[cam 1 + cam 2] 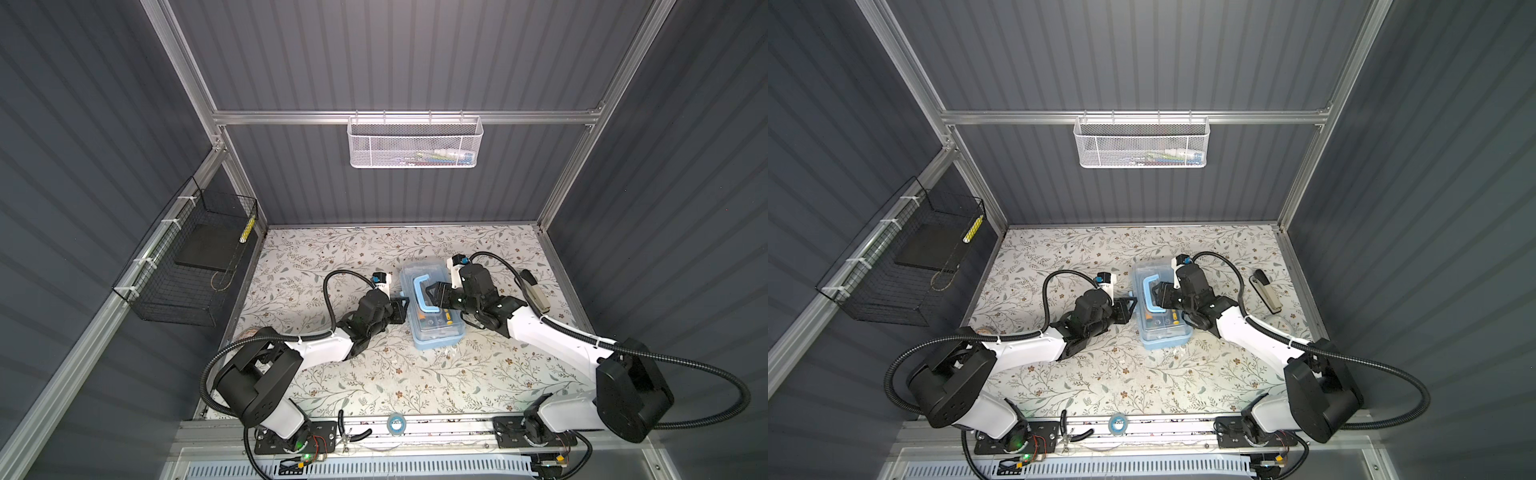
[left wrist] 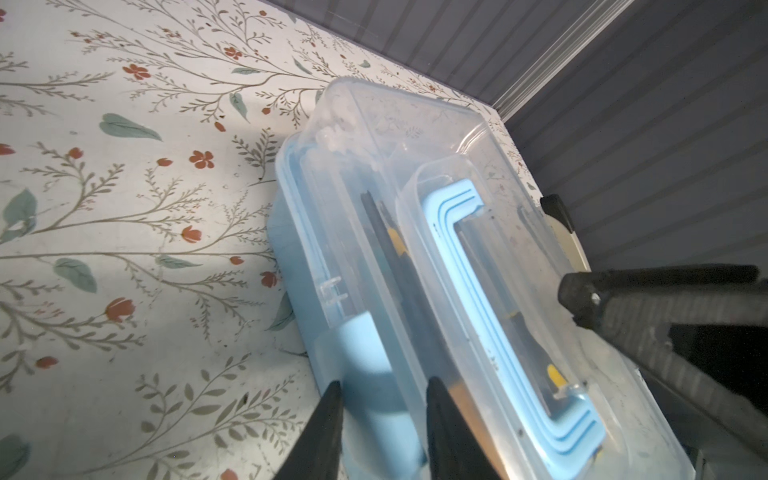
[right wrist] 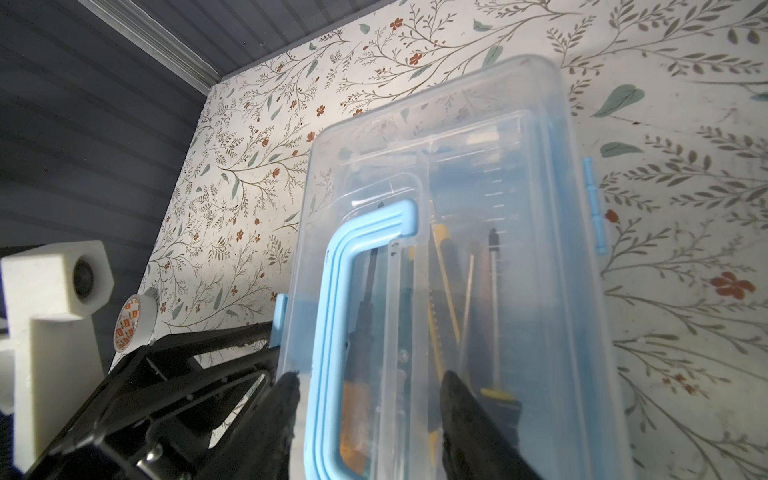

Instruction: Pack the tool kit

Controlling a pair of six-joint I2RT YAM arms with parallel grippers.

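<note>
The tool kit (image 1: 434, 320), a small rectangular light-blue plastic case, sits on the floral-patterned table (image 1: 374, 374) near its middle, between the 2 arms. Its clear plastic lid (image 3: 519, 166) lies on the base, and the light-blue U-shaped handle (image 3: 332, 291) lies flat on top. Through the lid a yellow-and-black utility knife (image 3: 440, 291) and other slim tools show.

The left gripper (image 2: 382, 388) is at the case's left long side. Its 2 black fingers stand a little apart with the light-blue side latch (image 2: 365, 345) between them; I cannot tell whether they pinch it.

The right gripper (image 3: 370, 386) reaches over the lid from the right. Its jaws are spread, with 1 leg of the handle in the gap and clear space on either side, so nothing is clamped.

A white mesh basket (image 1: 415, 141) hangs on the back rail, and a black wire basket (image 1: 187, 270) hangs on the left wall. A grey-and-black stapler-like object (image 1: 536, 291) lies on the table well right of the case.
</note>
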